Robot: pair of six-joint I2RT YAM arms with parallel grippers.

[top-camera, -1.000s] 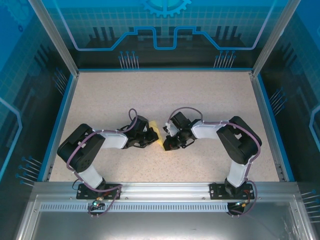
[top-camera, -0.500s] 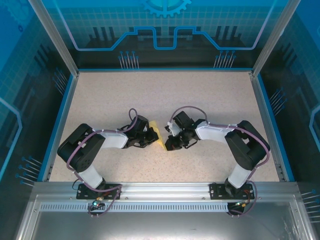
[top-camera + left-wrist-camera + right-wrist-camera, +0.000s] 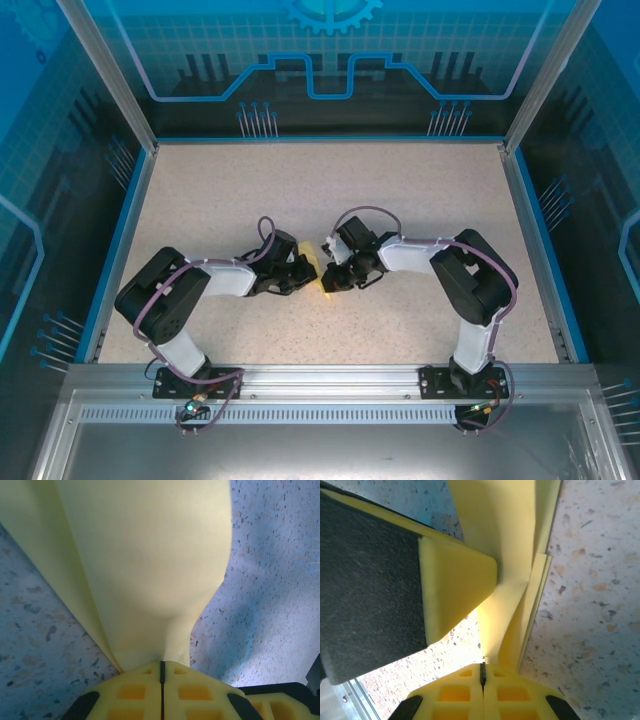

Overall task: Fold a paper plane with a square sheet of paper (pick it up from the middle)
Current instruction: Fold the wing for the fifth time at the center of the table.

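I note left gripper (image 3: 161,665) clamped on and right gripper (image 3: 482,667) shut against the thin pale yellow folded paper sheet (image 3: 150,555) near the middle of the table (image 3: 330,190); pulls could tear it or skew creases.

Overhead: bright, even, sharp; soft, short shadows on speckled tabletop (image 3: 400,190).
Left wrist: folded yellow paper (image 3: 150,555) ahead of left gripper (image 3: 161,666) soft-focused; bluish shadow on tabletop right of it.
Right wrist: glare on tabletop just left of right gripper (image 3: 482,669); paper ahead backlit, edges crisp.
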